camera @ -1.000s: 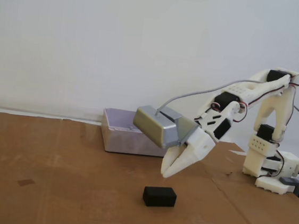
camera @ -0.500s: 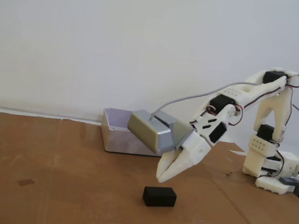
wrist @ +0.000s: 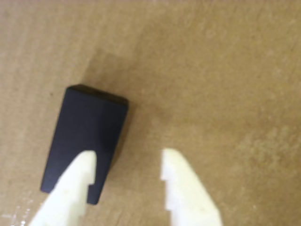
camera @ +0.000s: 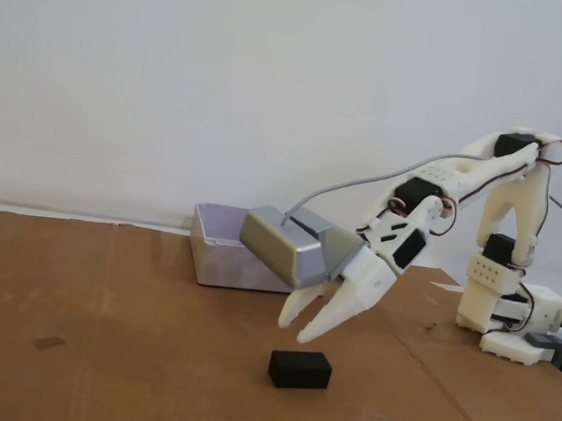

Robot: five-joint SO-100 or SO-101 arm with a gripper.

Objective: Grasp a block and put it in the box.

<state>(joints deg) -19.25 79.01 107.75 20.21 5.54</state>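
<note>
**Gripper spread above the block**

Gripper hangs with its jaws parted, holding nothing, tips just above the block and apart from it. The white arm reaches from its base near the cardboard sheet's right edge, bent at the elbow and sloping down to the left (a grey camera rides on the wrist). The block lies near the sheet's front edge. In the wrist view one fingertip overlaps the block. The box sits at the back edge.
</note>
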